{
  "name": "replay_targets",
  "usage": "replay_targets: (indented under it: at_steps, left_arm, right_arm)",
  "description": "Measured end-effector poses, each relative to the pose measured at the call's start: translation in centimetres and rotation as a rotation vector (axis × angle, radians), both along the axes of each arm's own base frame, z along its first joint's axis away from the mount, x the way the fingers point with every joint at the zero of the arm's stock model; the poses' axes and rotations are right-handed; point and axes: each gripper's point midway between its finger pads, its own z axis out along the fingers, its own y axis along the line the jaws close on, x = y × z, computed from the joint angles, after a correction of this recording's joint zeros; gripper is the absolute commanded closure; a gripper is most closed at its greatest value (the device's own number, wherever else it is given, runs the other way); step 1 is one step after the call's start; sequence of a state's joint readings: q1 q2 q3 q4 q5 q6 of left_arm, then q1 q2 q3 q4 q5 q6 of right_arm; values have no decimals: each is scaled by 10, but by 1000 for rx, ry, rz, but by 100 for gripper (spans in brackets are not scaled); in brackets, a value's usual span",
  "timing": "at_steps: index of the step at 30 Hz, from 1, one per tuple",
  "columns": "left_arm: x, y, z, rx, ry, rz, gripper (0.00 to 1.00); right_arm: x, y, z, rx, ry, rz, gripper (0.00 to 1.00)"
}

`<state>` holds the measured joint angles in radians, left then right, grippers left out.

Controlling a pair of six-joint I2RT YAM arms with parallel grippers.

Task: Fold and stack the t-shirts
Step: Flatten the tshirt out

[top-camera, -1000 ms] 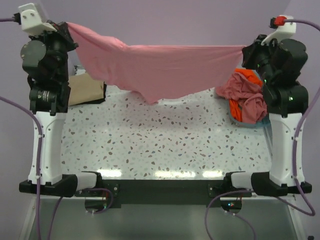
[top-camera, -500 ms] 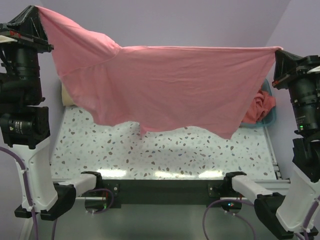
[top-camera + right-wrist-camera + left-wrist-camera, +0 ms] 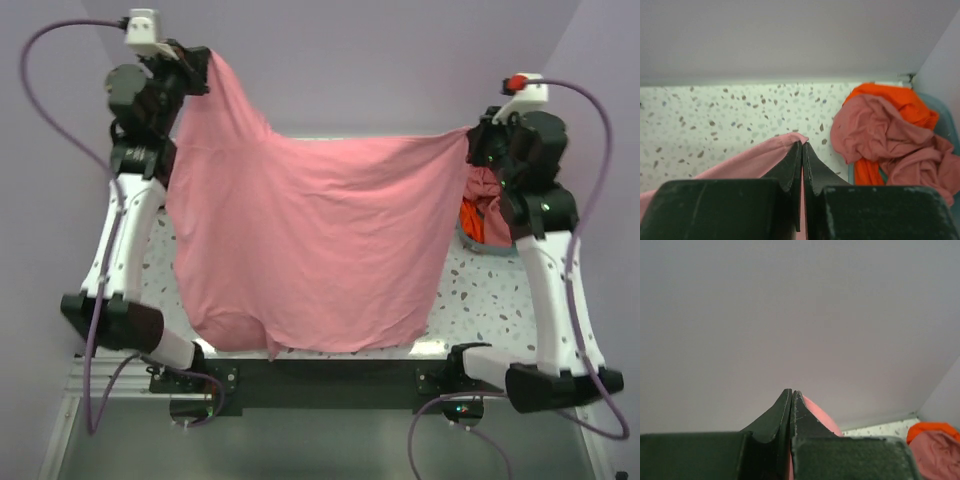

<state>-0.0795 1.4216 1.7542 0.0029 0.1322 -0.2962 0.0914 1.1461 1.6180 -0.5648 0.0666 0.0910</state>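
Observation:
A light pink t-shirt [image 3: 310, 240] hangs spread between my two grippers above the speckled table, its lower hem reaching the table's near edge. My left gripper [image 3: 203, 60] is shut on its upper left corner, held high; the pink cloth [image 3: 817, 415] shows beside the closed jaws. My right gripper [image 3: 472, 140] is shut on the right corner, lower than the left; the cloth [image 3: 755, 160] shows at its tips. A dusty pink shirt [image 3: 880, 135] and an orange shirt [image 3: 890, 97] lie crumpled in the blue basket [image 3: 468, 238] at the right. The tan shirt is hidden.
The speckled table [image 3: 480, 300] shows at the right of the hanging shirt and in the right wrist view [image 3: 715, 115]. The purple wall [image 3: 350, 70] stands behind. The basket's rim [image 3: 945, 125] is near the right wall.
Both arms swung back from wide apart. The left gripper stays high, the right has dropped lower, and the shirt now hangs further down, over most of the table.

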Motion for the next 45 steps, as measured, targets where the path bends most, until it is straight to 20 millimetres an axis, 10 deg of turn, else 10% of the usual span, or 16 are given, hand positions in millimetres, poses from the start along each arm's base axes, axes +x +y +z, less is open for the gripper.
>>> replay_targets:
  at_steps: [3, 4, 5, 9, 11, 13, 16, 24, 28, 31, 37, 45]
  left_arm:
    - [87, -15, -99, 31, 179, -46, 77]
    - [114, -18, -138, 41, 246, -50, 33]
    - [141, -20, -172, 53, 305, -49, 8]
    - [240, -15, -292, 58, 490, 19, 0]
    - [255, -10, -341, 62, 571, 53, 0]
    - [249, -6, -381, 72, 677, 79, 0]
    - [229, -4, -392, 80, 728, 93, 0]
    - [113, -41, -319, 111, 685, 44, 0]
    - [76, -69, -316, 131, 701, -11, 0]
    - [50, -68, -354, 126, 813, 0, 0]
    - [-8, -35, -434, 164, 1064, 103, 0]
    - [-19, -29, -449, 173, 1121, 126, 0]
  right_arm:
    - [59, 5, -83, -6, 172, -5, 100]
    - [78, 6, -112, -9, 234, -13, 100]
    - [96, 6, -140, -12, 291, -26, 100]
    - [158, 4, -235, -20, 492, -70, 40]
    - [180, 4, -258, -19, 535, -81, 22]
    - [189, 5, -270, -14, 559, -86, 18]
    - [186, 6, -262, 1, 550, -84, 18]
    - [135, 56, -221, 9, 489, 57, 18]
    - [90, 116, -259, 26, 586, 221, 18]
    - [53, 147, -307, 43, 718, 295, 18]
    - [20, 159, -342, 67, 833, 296, 18]
    - [23, 150, -373, 18, 891, 228, 19]
